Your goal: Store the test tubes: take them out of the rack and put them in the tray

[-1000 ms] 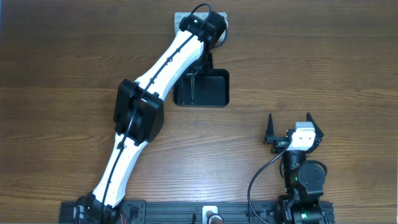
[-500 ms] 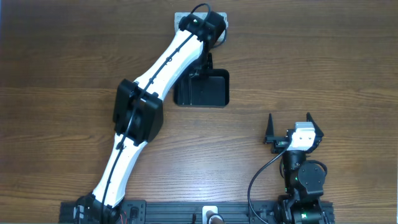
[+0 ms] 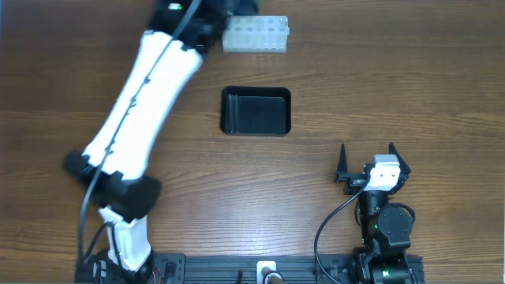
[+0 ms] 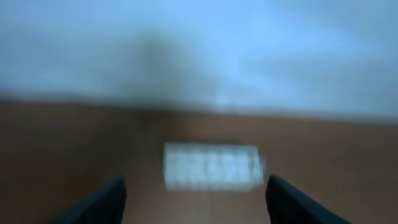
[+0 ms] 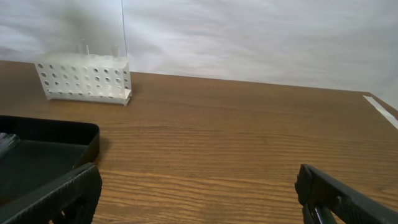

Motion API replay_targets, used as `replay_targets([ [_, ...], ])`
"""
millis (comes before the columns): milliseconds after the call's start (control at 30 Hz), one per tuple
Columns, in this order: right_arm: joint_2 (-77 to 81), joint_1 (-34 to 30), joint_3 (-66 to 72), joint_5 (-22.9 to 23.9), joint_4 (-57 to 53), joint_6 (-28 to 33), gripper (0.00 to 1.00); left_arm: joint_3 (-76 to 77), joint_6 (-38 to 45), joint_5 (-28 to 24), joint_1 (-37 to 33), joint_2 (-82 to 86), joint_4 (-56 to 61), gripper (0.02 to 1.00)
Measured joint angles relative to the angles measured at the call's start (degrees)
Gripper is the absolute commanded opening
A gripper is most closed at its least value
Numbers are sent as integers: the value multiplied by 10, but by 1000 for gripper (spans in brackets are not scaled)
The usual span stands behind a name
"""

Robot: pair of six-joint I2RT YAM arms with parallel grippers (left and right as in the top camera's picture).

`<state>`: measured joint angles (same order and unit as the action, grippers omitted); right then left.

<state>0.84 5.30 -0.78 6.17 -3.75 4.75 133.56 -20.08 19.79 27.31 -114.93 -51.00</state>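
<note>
**L arm swinging off tray, rising up & away**

Vs half a sec ago, the left arm (image 3: 146, 95) is no longer lying across the tray (image 3: 268, 118). It's now swinging out over the table's left side, w/ its end sitting just beside the rack (image 3: 255, 34) at the far edge. The left gripper (image 4: 196, 194) is hanging w/ fingers spread wide, carrying nothing & facing the rack. That's prob. meaning a drop-off is done & the arm is withdrawing. Thin tubes (image 3: 231, 106) are lying along the tray's left wall. The right gripper (image 3: 368, 162) is idling near its base, also spread & empty, not having moved.

Hard to read: the left wrist view is smearing, so the rack's holes aren't resolving. Can't tell how many tubes are remaining in the rack; the right wrist view is only hinting at a few clear tops above it. The left arm's tip is getting cut off at the top view's upper edge.
</note>
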Motion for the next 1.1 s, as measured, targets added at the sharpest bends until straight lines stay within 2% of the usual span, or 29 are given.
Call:
replay_targets([
  [167,0,0,0,0,0,0,991,-70,66,0,-47,54,133,755],
  [433,0,0,0,0,0,0,991,-331,123,-66,-109,154,359,833],
  [533,0,0,0,0,0,0,991,-419,143,-76,-113,199,400,904],
  [600,0,0,0,0,0,0,991,-464,156,-81,-112,227,418,1000],
  [867,0,0,0,0,0,0,991,-654,174,-99,-121,373,487,1000],
  [1100,0,0,0,0,0,0,993,-873,175,-171,-182,539,591,1000],
])
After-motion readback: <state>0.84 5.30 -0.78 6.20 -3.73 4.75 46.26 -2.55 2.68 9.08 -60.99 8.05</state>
